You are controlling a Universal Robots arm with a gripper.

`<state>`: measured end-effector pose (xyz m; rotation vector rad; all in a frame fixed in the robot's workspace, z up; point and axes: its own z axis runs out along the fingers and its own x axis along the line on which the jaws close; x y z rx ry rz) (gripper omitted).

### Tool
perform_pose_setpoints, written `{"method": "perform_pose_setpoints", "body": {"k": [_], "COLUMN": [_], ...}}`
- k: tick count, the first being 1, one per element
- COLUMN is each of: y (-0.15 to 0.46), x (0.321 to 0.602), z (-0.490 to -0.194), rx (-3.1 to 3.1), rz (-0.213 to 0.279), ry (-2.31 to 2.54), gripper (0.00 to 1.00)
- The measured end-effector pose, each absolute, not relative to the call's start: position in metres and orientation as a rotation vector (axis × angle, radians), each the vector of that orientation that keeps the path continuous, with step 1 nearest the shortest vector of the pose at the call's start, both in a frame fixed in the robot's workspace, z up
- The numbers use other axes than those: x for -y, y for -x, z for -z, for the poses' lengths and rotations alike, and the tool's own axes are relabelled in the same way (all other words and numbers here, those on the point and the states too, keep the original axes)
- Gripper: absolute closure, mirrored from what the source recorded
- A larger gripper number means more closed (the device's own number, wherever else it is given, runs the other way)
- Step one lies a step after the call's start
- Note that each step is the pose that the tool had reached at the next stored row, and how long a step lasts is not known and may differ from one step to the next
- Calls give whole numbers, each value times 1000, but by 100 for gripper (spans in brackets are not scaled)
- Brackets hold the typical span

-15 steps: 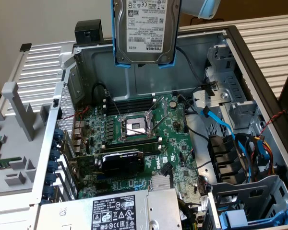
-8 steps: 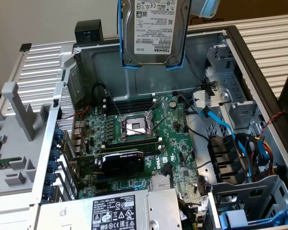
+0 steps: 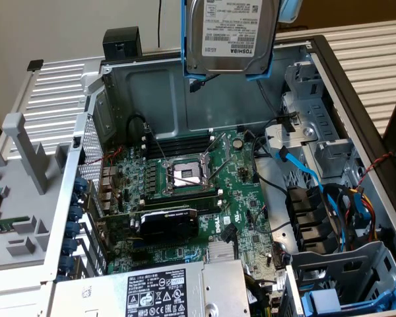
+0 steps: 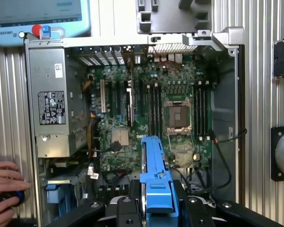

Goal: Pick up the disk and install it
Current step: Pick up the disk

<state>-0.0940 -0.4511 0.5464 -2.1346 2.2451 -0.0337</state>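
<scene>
The disk (image 3: 230, 36), a silver drive with a white label in a blue carrier, hangs in the air above the back wall of the open computer case (image 3: 346, 92). In the wrist view the disk (image 4: 156, 170) shows edge-on as a blue strip. My gripper (image 4: 157, 201) is shut on it, with a dark finger (image 4: 132, 201) pressed against each side. Below the disk lies the motherboard (image 4: 146, 109) with its bare processor socket (image 4: 176, 115).
Metal drive bays (image 3: 310, 142) with blue cables (image 3: 320, 188) line the case on the exterior view's right. A blue carrier (image 3: 330, 300) sits in a lower bay. The grey power supply (image 3: 158, 290) fills the near end. A person's hand (image 4: 4, 187) rests beside the case.
</scene>
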Motion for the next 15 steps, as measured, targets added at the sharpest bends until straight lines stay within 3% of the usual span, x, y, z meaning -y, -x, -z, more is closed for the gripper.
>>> {"method": "perform_pose_setpoints", "body": {"k": [7, 15], "y": [71, 51], "x": [452, 453], "z": [-553, -555], "rx": [-2241, -2211], "rz": [41, 99], "ry": [2131, 2103], "gripper": [63, 63]}}
